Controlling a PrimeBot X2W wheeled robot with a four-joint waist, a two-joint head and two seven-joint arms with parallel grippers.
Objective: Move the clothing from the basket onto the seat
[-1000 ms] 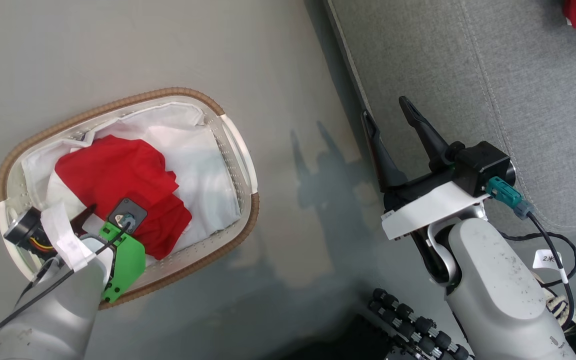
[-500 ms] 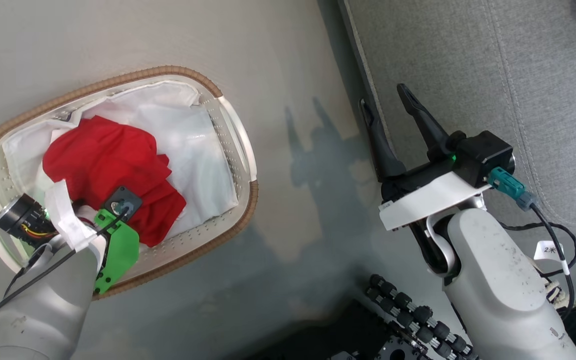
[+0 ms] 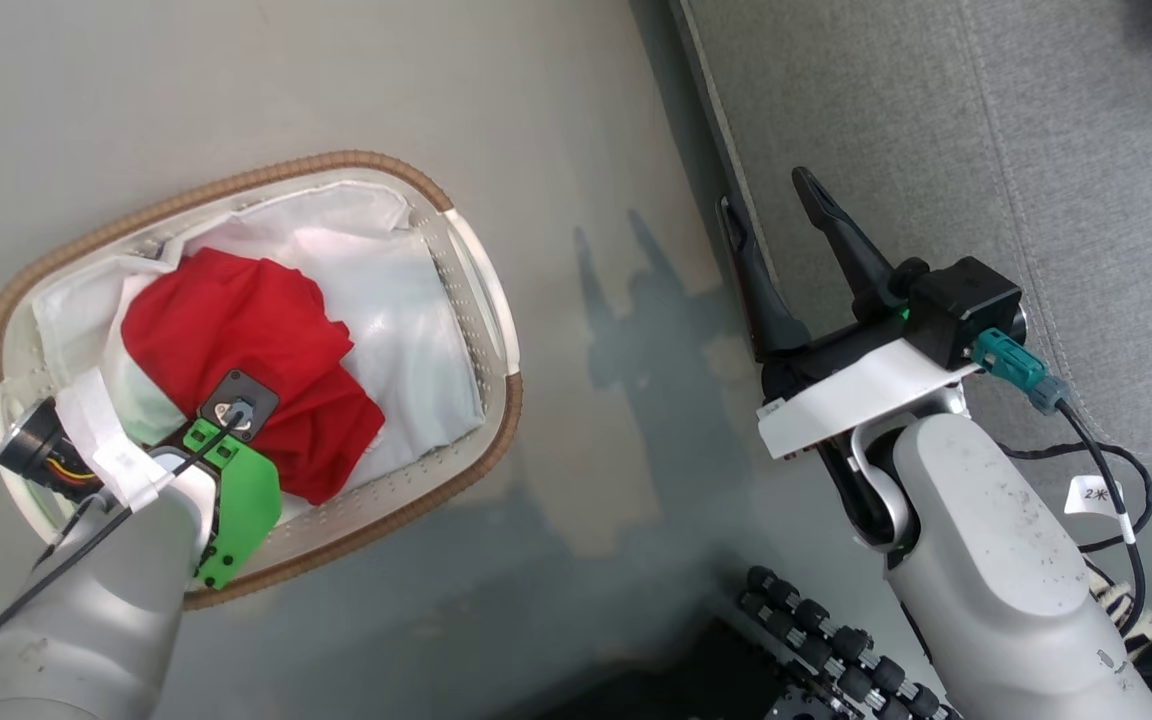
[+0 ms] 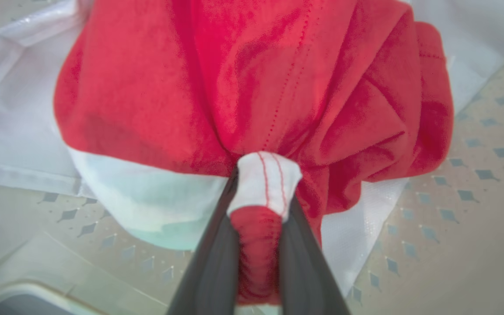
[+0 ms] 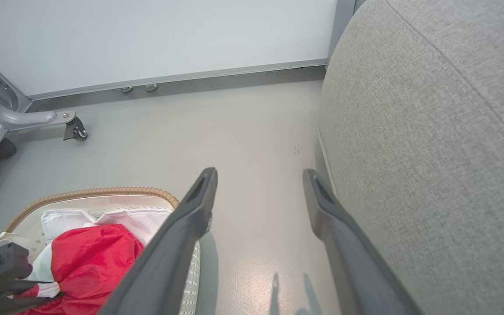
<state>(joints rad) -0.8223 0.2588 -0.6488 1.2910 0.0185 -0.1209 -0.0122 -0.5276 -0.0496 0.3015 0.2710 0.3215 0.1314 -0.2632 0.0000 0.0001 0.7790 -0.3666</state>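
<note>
Crumpled red clothing (image 3: 246, 350) lies in oval basket (image 3: 356, 158) near grey seat (image 3: 936, 150).

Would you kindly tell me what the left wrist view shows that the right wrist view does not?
From the left wrist view, close up: red stitching on the white trim pinched in the left gripper, and diamond-shaped holes in the oval cream plastic basket. From the right wrist view instead: the open right gripper, the large grey fabric seat, the grey floor and a castor wheel. Both share the left gripper shut on the red clothing, the basket and its white cloth liner.
</note>
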